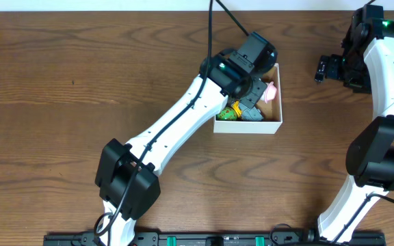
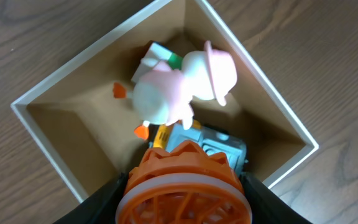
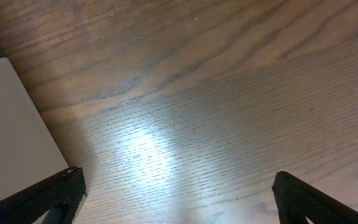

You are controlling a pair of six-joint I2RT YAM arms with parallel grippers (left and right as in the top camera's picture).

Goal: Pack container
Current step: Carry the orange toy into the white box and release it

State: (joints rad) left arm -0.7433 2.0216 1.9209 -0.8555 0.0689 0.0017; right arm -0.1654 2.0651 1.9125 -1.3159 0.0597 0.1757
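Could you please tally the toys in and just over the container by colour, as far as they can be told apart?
Pink and white toy: 1
Grey-blue toy: 1
Orange ribbed toy, gripped in the left tool: 1
Green and yellow toy: 1
White and green piece, mostly hidden: 1
Total: 5, though others may lie hidden underneath.

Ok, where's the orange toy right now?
Left wrist view, bottom centre: the orange ribbed toy is clamped in the left gripper, hanging over the container above the grey-blue toy and pink figure.
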